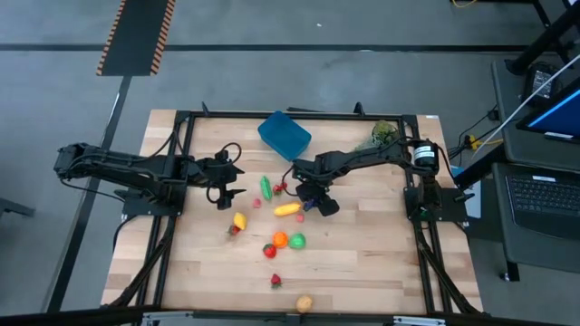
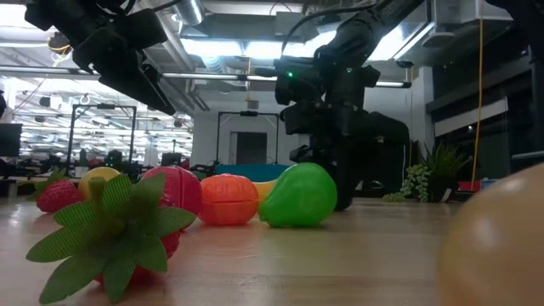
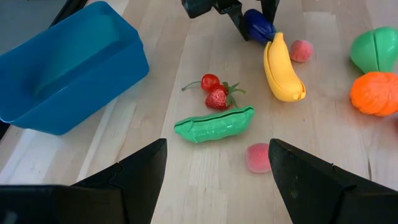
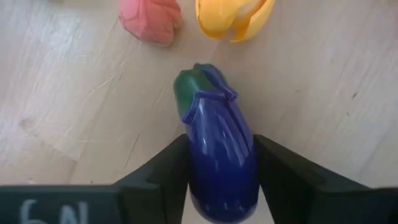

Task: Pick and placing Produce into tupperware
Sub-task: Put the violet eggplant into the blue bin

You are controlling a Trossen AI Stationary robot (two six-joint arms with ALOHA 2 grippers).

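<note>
While the left gripper (image 3: 214,168) waits open near the green pea pod (image 3: 214,123), the right gripper (image 4: 217,168) closes on the eggplant (image 4: 217,155) on the table beside the banana (image 3: 281,71); its long axis runs forward between the fingers, and the blue container (image 1: 284,134) lies nearby.

Even, bright light falls from ceiling strip lights (image 2: 212,47) — they glare white in the low view. Shadows on the table (image 1: 362,263) are soft and short. Nearest the low camera, a tan fruit (image 2: 501,246) is blurred — out of focus.
</note>
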